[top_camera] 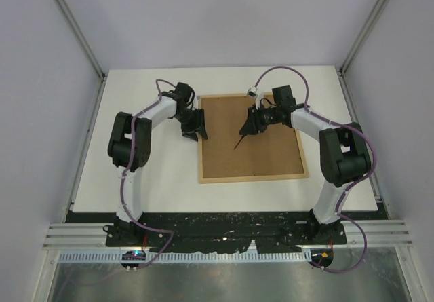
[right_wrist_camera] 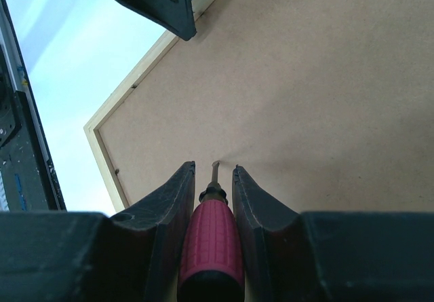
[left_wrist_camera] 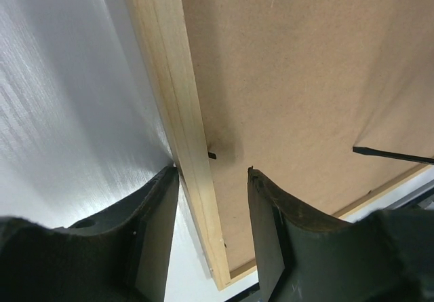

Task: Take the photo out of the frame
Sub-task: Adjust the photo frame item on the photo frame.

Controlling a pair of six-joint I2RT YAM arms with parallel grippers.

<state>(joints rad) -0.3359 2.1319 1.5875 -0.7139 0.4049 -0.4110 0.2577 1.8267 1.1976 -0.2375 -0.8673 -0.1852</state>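
While the frame point(top_camera: 251, 178) is lying face down near the middle of the worktop point(top_camera: 149, 173), only its light-wood rails and brown backing panel point(top_camera: 268, 156) are being shown. The photo is presumably being hidden beneath that panel and cannot be seen.

Handling, as judged: the frame is being rated light, thin and stiff, best gripped across a rail. The photo is being rated limp and easily creased, best lifted by an edge.

The left end effector point(left_wrist_camera: 211, 173) is being held half open astride the left rail, gripping nothing. The right end effector point(right_wrist_camera: 213, 167) is being clamped on a red-handled screwdriver point(right_wrist_camera: 211, 241).

Several small dark retaining tabs are being glimpsed. Whether the tip is touching the panel cannot be told.
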